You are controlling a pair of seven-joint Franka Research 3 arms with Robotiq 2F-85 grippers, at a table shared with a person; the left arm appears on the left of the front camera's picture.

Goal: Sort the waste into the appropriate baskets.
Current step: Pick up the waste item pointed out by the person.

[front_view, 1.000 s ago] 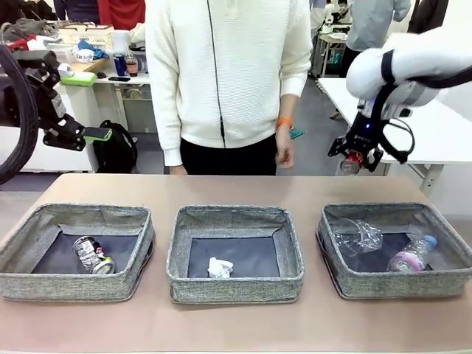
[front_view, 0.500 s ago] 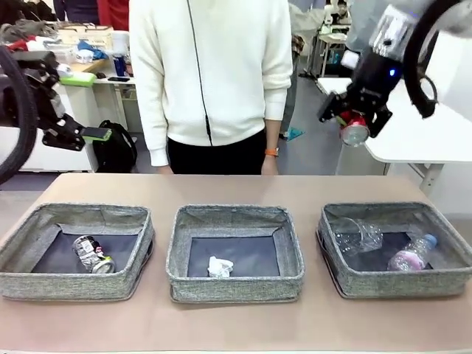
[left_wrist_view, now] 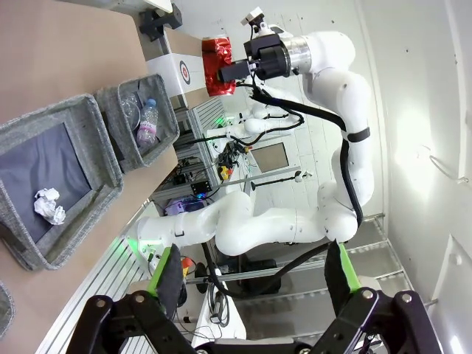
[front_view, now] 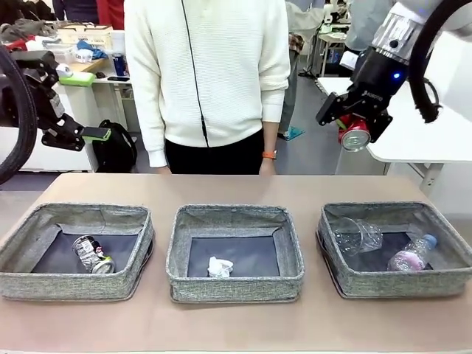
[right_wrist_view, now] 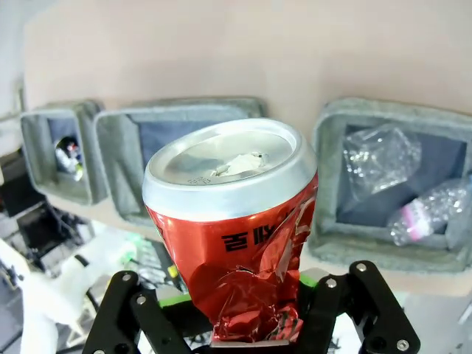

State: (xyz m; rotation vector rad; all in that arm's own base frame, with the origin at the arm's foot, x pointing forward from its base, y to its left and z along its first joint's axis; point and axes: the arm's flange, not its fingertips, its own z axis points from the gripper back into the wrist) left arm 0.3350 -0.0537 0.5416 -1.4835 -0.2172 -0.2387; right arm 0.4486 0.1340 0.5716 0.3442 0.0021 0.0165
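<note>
my right gripper [front_view: 357,130]: clamped shut on crushed red can [front_view: 355,134], high, far right
can axis: along fingers
target: left basket [front_view: 77,251], far across; dark can [front_view: 92,255] inside

The right gripper [front_view: 355,127] is raised high at the far right side, its jaws closed tight, the wrist tilted down toward the table. The left gripper [front_view: 88,135] hangs at the far left edge, jaws wide apart, pointing sideways.
</note>
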